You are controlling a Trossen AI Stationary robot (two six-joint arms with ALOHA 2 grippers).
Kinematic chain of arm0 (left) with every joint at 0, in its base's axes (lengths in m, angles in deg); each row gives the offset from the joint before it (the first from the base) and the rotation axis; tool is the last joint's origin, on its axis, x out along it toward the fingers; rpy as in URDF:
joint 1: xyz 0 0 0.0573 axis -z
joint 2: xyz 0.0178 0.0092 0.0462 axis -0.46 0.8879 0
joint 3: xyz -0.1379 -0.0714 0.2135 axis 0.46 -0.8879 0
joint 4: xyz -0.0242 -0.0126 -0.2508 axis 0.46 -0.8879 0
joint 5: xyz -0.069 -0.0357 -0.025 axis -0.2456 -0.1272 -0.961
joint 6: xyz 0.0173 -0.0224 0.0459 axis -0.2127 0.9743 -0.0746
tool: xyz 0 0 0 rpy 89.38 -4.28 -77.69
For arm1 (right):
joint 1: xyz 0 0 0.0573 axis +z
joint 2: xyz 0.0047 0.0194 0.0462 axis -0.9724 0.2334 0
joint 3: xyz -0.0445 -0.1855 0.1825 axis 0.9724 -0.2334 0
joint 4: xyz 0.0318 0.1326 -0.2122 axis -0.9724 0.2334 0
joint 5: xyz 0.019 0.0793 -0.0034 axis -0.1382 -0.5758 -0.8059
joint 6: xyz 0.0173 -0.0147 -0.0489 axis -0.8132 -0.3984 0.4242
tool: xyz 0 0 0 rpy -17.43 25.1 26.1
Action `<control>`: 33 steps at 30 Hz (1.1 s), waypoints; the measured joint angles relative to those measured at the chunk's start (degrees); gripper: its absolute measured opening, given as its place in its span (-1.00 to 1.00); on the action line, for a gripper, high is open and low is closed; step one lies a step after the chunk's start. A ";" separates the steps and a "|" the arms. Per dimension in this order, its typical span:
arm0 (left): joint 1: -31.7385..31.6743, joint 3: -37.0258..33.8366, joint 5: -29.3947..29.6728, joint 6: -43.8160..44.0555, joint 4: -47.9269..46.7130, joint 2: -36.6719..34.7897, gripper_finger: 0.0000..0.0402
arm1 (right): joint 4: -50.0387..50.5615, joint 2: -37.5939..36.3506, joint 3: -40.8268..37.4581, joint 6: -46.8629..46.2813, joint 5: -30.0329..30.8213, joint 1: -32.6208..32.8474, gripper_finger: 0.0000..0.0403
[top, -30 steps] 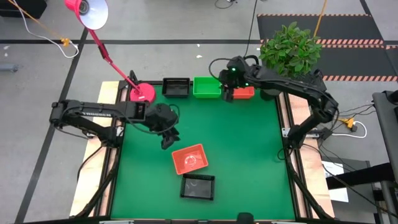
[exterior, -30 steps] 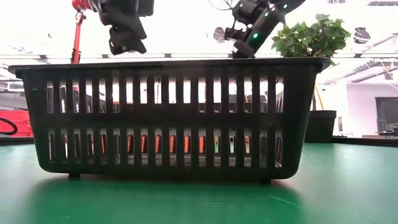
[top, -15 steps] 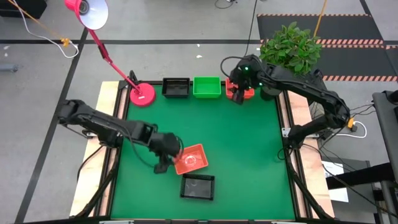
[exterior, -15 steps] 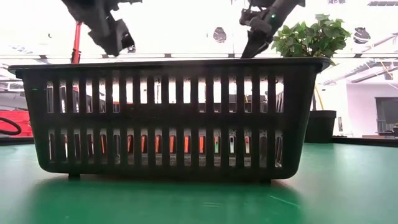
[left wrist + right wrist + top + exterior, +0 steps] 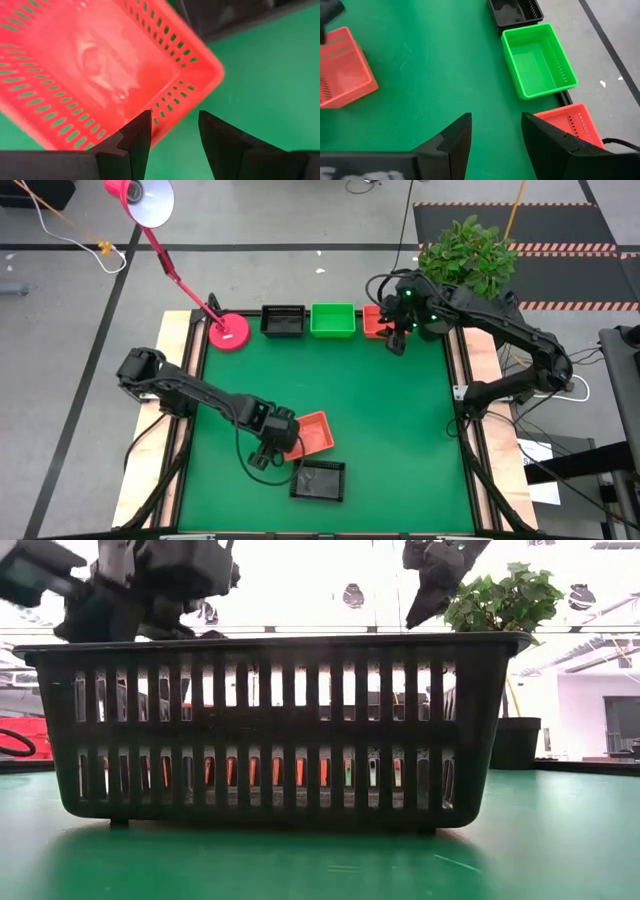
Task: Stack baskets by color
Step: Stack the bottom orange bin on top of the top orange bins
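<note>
Orange-red plastic fills my left wrist view: the loose orange-red basket (image 5: 95, 65) lies on the green table (image 5: 390, 430) near the front, its mesh wall just ahead of my left gripper (image 5: 174, 131). The two dark fingers (image 5: 135, 137) stand parted with a narrow gap, one at the basket's rim, the other over bare mat; they hold nothing that I can see. From above, the left gripper (image 5: 272, 442) sits at that basket's (image 5: 310, 432) left edge, arm stretched in from the table's left side.

Just in front of it lies the loose black basket (image 5: 318, 480), which blocks most of the low view (image 5: 270, 730); whether the two baskets touch I cannot tell.

Along the far edge three more baskets stand in a row: a black one (image 5: 283, 320), a bright green one (image 5: 332, 319) and a second orange-red one (image 5: 375, 321), side by side.

My right gripper (image 5: 396, 340) hangs above the table beside that far orange-red basket, its fingers (image 5: 451, 142) apart and empty, looking across the green basket (image 5: 538, 61).

A pink lamp base (image 5: 229, 331) stands at the far left corner, and a potted plant (image 5: 466, 255) sits beyond the far right corner.
</note>
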 joint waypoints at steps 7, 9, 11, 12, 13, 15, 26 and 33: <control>-2.29 0.00 -0.15 -10.29 -1.51 1.16 -0.38 | 0.61 -1.74 0.00 -1.70 0.02 0.01 -0.16; -3.43 0.00 -0.26 -12.48 -1.18 1.16 -0.54 | 0.67 -2.04 0.00 -2.63 0.02 0.01 -0.16; -4.79 0.00 -0.22 -13.41 -1.35 1.16 -0.72 | 0.65 -2.06 0.00 -3.13 0.02 0.01 -0.16; -5.48 0.00 -0.22 -13.74 -1.28 1.16 -0.81 | 0.67 -2.04 0.00 -3.30 0.01 0.01 -0.16; -6.18 0.00 -0.21 -13.99 -1.29 1.16 -0.89 | 0.69 -2.04 0.00 -3.30 -0.07 0.01 -0.16; -7.64 0.00 -0.24 -15.30 -1.56 0.57 -0.94 | 0.80 -2.04 0.00 -2.42 -1.32 0.01 -0.16; -19.06 7.76 0.89 -34.42 -10.78 -2.28 -0.95 | -4.32 -2.00 0.00 2.16 -13.57 2.30 -0.16; -27.51 15.89 1.46 -46.82 -11.72 -2.36 -0.90 | -12.62 0.15 0.00 3.37 -13.66 5.05 -0.16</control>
